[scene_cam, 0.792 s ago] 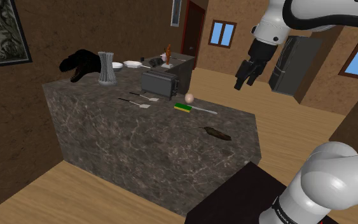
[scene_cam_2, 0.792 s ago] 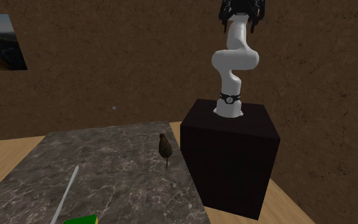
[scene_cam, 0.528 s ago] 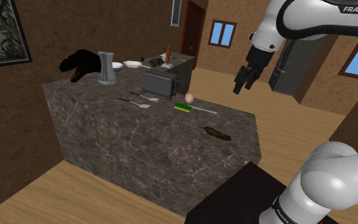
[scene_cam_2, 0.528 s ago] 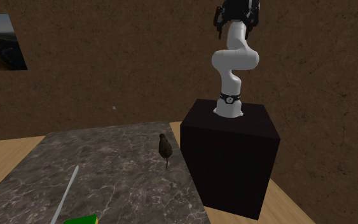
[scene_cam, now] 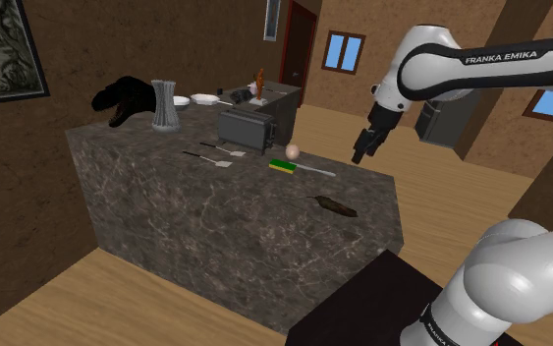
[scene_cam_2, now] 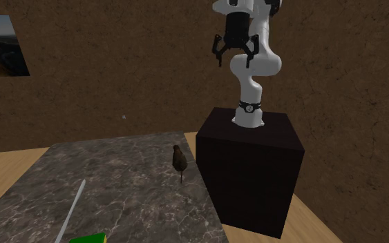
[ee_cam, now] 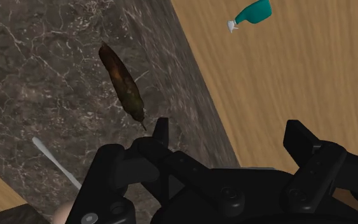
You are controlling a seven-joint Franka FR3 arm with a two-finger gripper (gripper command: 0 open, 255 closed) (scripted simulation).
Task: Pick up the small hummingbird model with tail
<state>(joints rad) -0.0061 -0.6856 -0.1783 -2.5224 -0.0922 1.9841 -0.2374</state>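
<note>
White arm (scene_cam: 490, 67) reaching out level, black hand (scene_cam_2: 234, 60) pointing down, fingers (scene_cam_2: 220, 55) apart, apparently holding nothing

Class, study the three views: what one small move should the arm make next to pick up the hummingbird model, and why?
Probably lower the open claw toward the brown hummingbird model while centring over it. The claw hangs well above the dark marble counter, and in the wrist view the bird lies out beyond the claw, not between its jaws.
</note>
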